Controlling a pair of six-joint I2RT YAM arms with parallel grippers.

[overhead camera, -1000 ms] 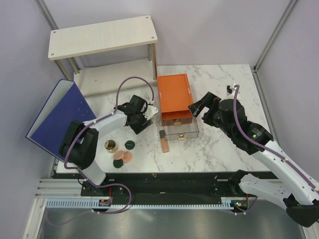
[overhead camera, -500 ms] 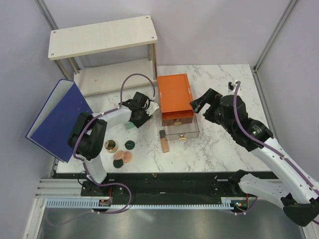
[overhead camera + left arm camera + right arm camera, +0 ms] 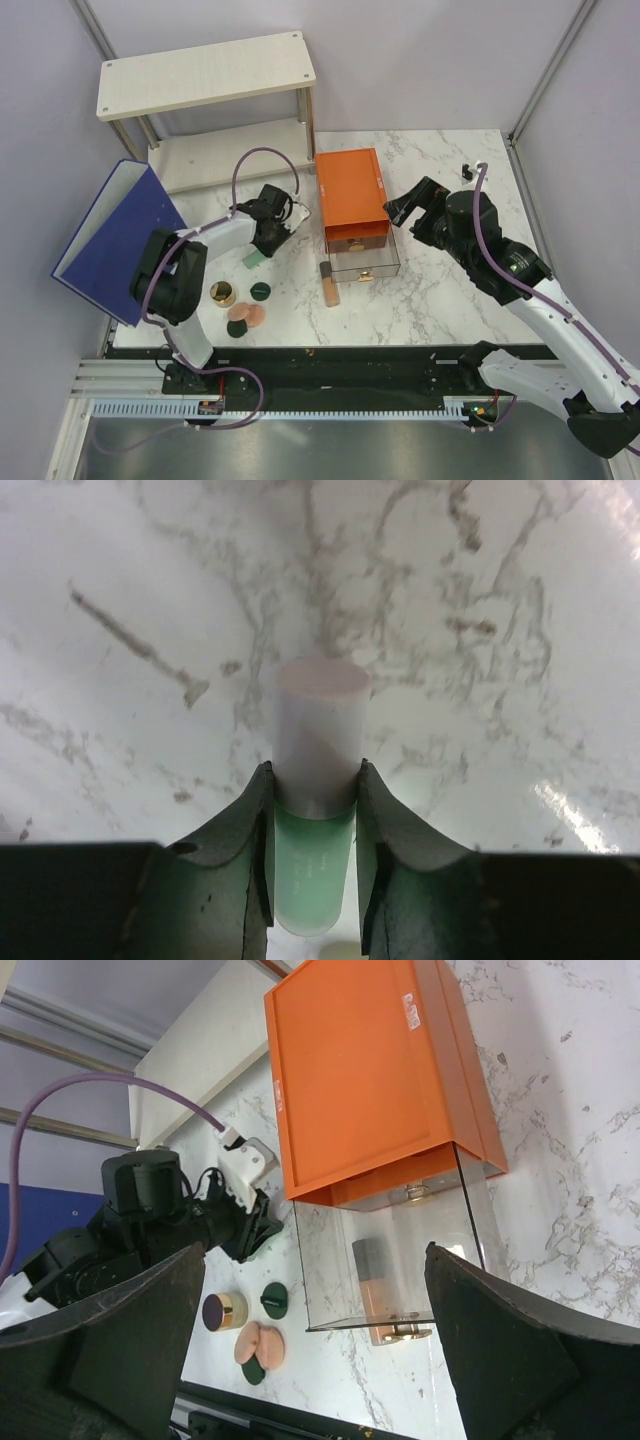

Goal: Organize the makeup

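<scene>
My left gripper (image 3: 263, 240) is shut on the mint-green tube (image 3: 253, 258), left of the orange drawer box. In the left wrist view the fingers (image 3: 255, 820) clamp the tube (image 3: 312, 870) just below its white cap, over the marble. A gold-rimmed jar (image 3: 222, 293), two dark green compacts (image 3: 260, 291) and two peach discs (image 3: 251, 315) lie near the front edge. A peach tube with a dark cap (image 3: 329, 283) lies beside the clear drawer. My right gripper (image 3: 405, 212) is open and empty, right of the box; its wrist view shows jar (image 3: 224, 1311), compact (image 3: 273, 1299) and discs (image 3: 258, 1343).
The orange drawer box (image 3: 351, 195) has its clear drawer (image 3: 363, 258) pulled out toward the front. A big blue binder (image 3: 125, 235) stands open at the left edge. A two-level wooden shelf (image 3: 205, 75) stands at the back left.
My left gripper has shifted a little left and back from the drawer, and the mint-green tube now shows below it. My right gripper has drifted slightly right.
</scene>
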